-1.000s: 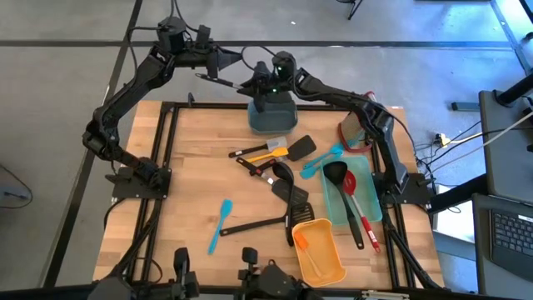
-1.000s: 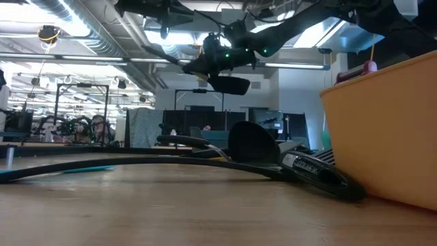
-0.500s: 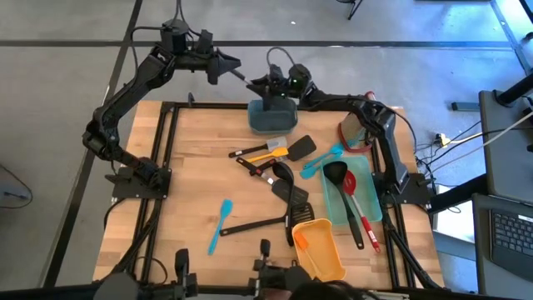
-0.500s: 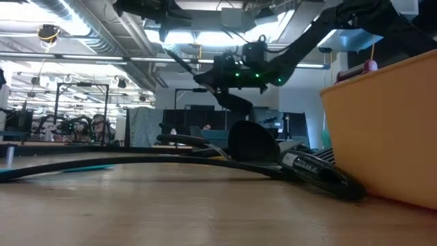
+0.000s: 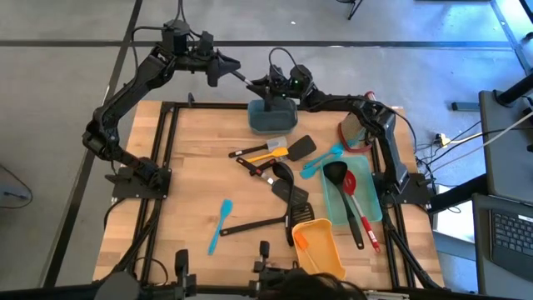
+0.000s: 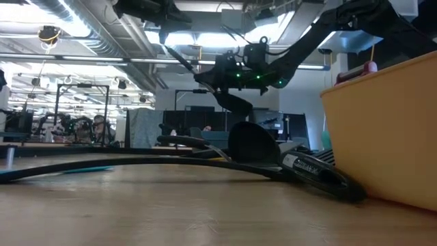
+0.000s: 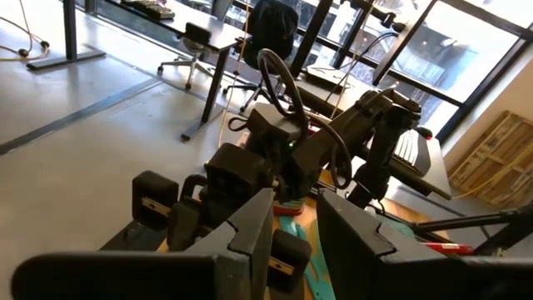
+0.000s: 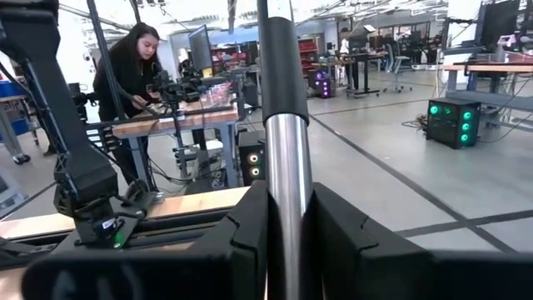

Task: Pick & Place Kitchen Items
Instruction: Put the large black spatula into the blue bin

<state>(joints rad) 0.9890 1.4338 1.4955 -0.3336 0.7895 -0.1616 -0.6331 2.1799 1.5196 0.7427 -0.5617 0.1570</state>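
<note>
**High, low and wrist views at the far table edge.** You had kept the right gripper [image 5: 266,83] near the far edge over the last second; the long-handled utensil [image 8: 288,167] in it had only tilted somewhat, then settled; its fingers were clamped narrowly on the black-and-steel handle, as the right wrist view showed. The dark head hung above the grey-blue bin [image 5: 271,119], while the handle's free end pointed at the left gripper [image 5: 225,68], raised just beside it beyond the table [image 5: 191,175]; whether the left gripper pinched that end could not be told. Judged from this, the utensil stood ready either for a drop into the bin or for a handover; nothing had been released yet.

**Containers.**
- The grey-blue bin showed no utensil inside, though the right arm hid part of it.
- The pale teal tray [image 5: 373,208] at the right held a black ladle [image 5: 336,173], a red spoon [image 5: 350,183] and dark handles running toward the near edge.
- The orange bin [image 5: 331,265] near the front held one orange-headed spatula [image 5: 301,242].

**Loose items.** A teal spatula [image 5: 218,225] lay alone to the left; several black turners [image 5: 287,185] lay crossed mid-table; a white-headed spatula [image 5: 273,146] and a second teal one [image 5: 321,162] lay near the grey-blue bin; most of the task remained.
</note>
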